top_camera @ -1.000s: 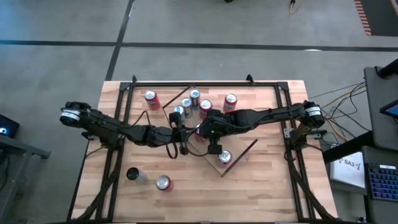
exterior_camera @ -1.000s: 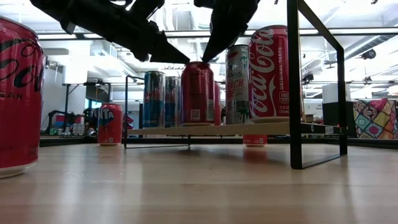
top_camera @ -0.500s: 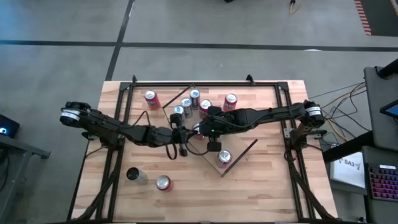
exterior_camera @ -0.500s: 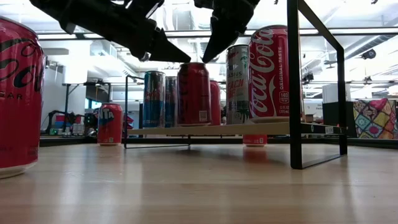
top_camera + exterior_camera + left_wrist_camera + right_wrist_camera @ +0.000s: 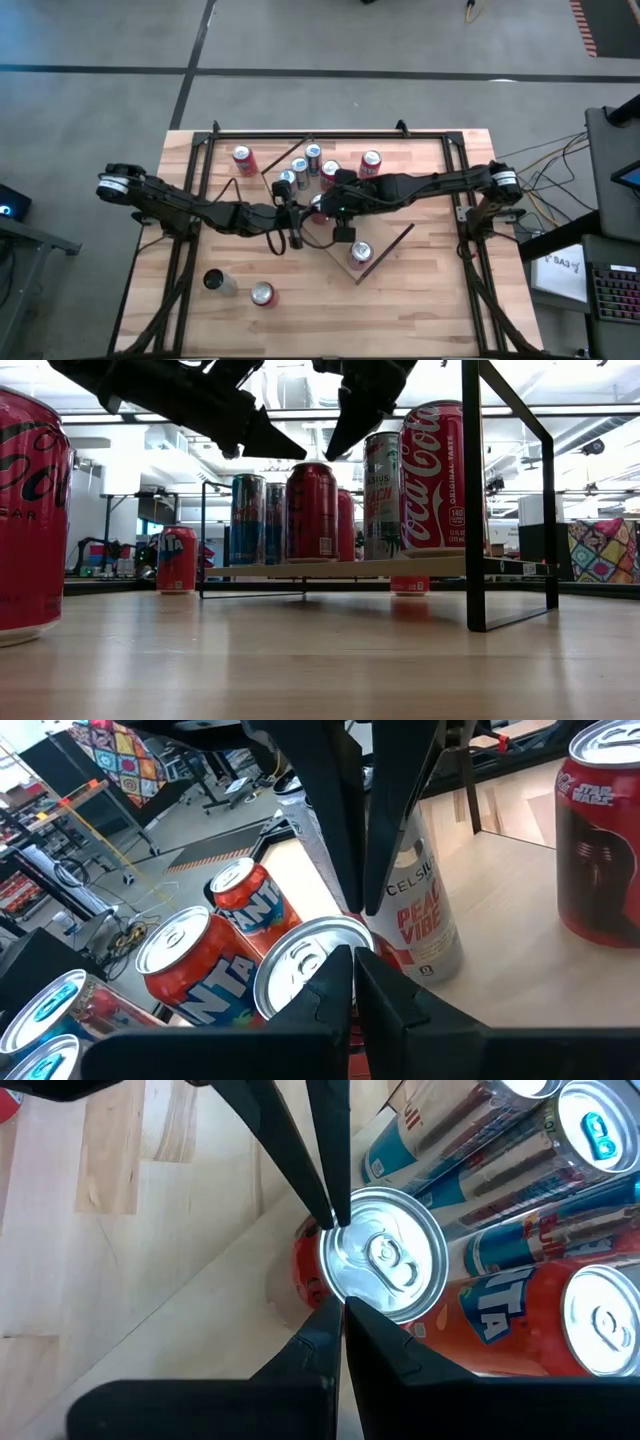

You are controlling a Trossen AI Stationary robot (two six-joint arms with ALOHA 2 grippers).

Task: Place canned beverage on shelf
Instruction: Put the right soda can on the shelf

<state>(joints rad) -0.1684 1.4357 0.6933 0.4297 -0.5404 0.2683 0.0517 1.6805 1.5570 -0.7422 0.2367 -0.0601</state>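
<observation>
Red can (image 5: 312,512) stands upright on the shelf (image 5: 380,568), among other cans. Left pincer (image 5: 285,448) and right pincer (image 5: 338,448) hover just above its lid, both pressed together, holding nothing. Likely full: heavy, rigid, slick-walled; best gripped across mid-body.

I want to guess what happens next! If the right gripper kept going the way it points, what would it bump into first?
Probably the silver top of the red can right below the shut right gripper, standing on the shelf.

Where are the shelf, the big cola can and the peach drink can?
shelf (image 5: 400,567), low view, front edge.
big cola can (image 5: 432,480), low view, label.
peach drink can (image 5: 425,920), left wrist view, label.
</observation>
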